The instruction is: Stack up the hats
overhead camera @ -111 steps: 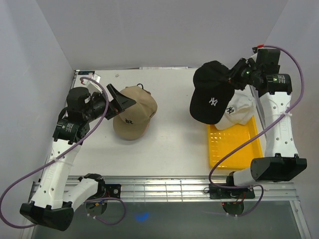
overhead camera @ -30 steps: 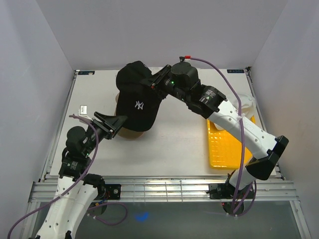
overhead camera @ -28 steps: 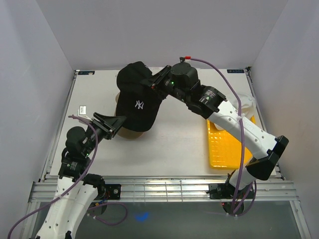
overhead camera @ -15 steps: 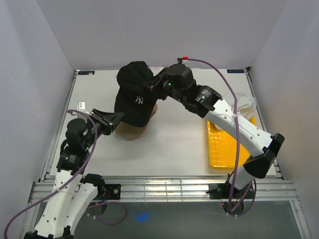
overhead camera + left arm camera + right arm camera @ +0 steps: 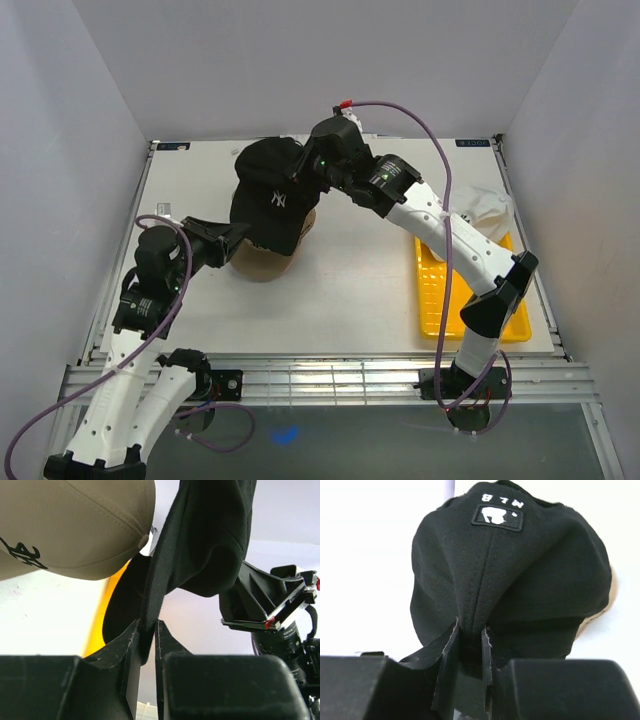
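Observation:
The black hat (image 5: 268, 196) with a white NY mark hangs tilted over the tan hat (image 5: 262, 264), which lies on the table. My right gripper (image 5: 301, 172) is shut on the back of the black hat (image 5: 510, 565), its fabric bunched between the fingers (image 5: 451, 640). My left gripper (image 5: 238, 234) reaches in from the left and is shut on the brim edge of the black hat (image 5: 205, 540), just beside the tan hat (image 5: 70, 525). The white hat (image 5: 487, 208) lies at the far end of the yellow tray (image 5: 470, 300).
The yellow mesh tray sits at the table's right side, under my right arm's forearm (image 5: 450, 240). A small white piece sits on my left arm's wrist. White walls close in the table on three sides.
My right arm has carried the black hat well to the left, over the tan hat. My left gripper has moved down to the brim and shut on it.

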`<state>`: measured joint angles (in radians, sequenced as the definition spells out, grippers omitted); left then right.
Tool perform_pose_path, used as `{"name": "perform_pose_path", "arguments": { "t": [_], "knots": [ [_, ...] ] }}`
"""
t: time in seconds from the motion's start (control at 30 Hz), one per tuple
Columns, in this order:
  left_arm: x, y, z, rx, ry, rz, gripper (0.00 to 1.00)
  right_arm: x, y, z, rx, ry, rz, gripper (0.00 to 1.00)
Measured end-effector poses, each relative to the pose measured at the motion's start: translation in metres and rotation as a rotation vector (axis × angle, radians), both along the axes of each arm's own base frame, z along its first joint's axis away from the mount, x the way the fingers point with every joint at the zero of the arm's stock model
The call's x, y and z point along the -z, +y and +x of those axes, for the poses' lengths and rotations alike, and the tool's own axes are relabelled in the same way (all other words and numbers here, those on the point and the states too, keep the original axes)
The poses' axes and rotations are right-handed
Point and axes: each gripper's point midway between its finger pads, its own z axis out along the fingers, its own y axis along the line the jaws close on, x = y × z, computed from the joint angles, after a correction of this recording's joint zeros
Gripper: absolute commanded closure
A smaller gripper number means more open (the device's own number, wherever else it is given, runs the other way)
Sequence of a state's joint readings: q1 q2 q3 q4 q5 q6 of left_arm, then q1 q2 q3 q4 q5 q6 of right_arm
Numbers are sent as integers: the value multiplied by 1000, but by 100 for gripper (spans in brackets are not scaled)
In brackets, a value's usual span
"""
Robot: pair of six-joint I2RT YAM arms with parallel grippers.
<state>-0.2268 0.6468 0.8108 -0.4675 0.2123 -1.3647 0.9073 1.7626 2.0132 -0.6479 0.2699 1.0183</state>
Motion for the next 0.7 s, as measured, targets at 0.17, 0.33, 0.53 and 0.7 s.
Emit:
{"name": "perform_pose_path", "arguments": {
  "t": [0.17, 0.33, 0.53, 0.7],
  "knots": [
    [0, -3, 4, -5, 41, -60, 100, 4, -11, 9, -11, -37, -67, 81],
    [-15, -5, 5, -16, 19, -135, 100, -11, -14, 17, -38, -98, -91, 67],
    [-27, -3, 6, -40, 6, -224, 100, -32, -9, 19, -106, -189, -106, 56],
    [-16, 0, 2, -71, 29, -299, 100, -26, 1, 20, -180, -231, -139, 53]
  ]
}}
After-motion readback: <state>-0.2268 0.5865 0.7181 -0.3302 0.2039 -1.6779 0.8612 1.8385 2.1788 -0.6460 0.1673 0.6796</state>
